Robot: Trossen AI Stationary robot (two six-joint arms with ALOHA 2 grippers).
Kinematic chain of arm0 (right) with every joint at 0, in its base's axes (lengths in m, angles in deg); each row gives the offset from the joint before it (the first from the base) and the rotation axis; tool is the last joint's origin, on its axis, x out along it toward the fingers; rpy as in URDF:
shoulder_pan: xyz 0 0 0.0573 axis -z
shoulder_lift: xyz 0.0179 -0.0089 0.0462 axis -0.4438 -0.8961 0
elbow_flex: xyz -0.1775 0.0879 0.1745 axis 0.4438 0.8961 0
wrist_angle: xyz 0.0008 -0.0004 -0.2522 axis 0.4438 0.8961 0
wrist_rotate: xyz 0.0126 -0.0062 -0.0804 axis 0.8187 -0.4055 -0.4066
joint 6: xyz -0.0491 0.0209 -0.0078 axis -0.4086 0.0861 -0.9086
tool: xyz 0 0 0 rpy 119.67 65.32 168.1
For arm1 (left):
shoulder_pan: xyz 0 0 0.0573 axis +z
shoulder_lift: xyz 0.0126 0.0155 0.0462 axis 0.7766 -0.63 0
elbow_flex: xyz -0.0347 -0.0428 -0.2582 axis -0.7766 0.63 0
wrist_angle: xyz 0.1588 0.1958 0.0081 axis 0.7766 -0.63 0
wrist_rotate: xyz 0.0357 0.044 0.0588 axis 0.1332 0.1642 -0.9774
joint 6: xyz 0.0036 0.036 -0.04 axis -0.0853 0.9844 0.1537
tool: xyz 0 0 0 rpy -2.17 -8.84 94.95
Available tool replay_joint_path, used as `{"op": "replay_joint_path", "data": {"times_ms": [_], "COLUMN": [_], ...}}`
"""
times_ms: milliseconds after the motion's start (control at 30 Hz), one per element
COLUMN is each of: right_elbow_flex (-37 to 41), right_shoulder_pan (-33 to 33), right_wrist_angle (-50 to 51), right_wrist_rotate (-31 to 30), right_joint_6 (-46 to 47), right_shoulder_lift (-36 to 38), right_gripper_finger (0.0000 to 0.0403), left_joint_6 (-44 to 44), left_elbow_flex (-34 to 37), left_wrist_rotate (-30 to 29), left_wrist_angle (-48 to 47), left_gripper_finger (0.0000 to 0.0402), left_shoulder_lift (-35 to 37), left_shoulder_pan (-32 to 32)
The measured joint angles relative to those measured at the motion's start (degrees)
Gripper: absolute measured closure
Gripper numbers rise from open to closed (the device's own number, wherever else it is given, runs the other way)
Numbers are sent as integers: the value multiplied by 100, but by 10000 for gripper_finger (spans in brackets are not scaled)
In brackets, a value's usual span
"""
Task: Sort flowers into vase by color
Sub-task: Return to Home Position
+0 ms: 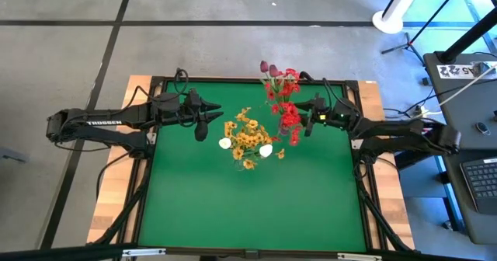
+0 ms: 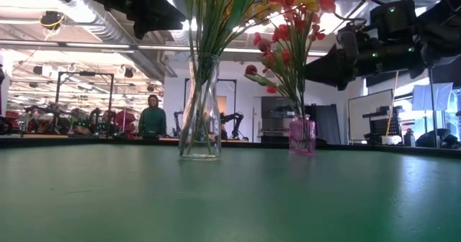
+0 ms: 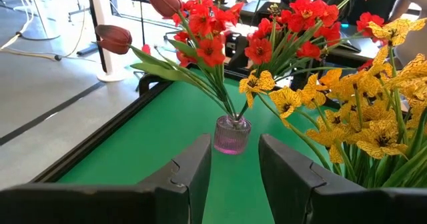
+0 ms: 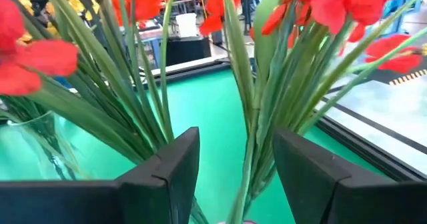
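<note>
A clear glass vase (image 2: 200,119) holds yellow blossoms (image 1: 248,139) and white tulip buds (image 1: 225,143). Toward the table's far right, a small pink vase (image 3: 231,134) holds red blossoms (image 1: 286,109) and dark maroon buds (image 1: 267,68). Both vases stand upright on the green mat. My left gripper (image 1: 203,127) (image 3: 233,145) hovers open to the left of the yellow bunch, facing the pink vase. My right gripper (image 1: 305,123) (image 4: 233,141) is open, right of the red bunch and above the pink vase. Green stems (image 4: 248,151) run through the gap between its fingers; I see no touch.
A raised dark frame (image 1: 233,80) borders the green mat (image 1: 248,207), with wooden table edges outside it. The mat's near half holds nothing. Beyond the far edge, a person (image 2: 152,118) stands in the room among equipment.
</note>
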Motion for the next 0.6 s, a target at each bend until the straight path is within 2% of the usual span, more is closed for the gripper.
{"op": "replay_joint_path", "data": {"times_ms": [233,433,600], "right_elbow_flex": [0,0,0], "right_shoulder_pan": [0,0,0], "right_wrist_angle": [793,1649,2394], "right_wrist_rotate": [-201,-830,-1238], "right_joint_6": [-158,-431,-579], "right_shoulder_lift": [877,1713,2460], "right_gripper_finger": [214,214,214], "left_joint_6": [11,206,356], "left_elbow_flex": [-36,-87,-87], "left_wrist_rotate": [-169,-191,-514], "left_wrist_angle": [-7,-26,-288], "left_gripper_finger": [280,280,280], "left_shoulder_lift": [180,678,1235], "left_shoulder_pan": [0,2,4]}}
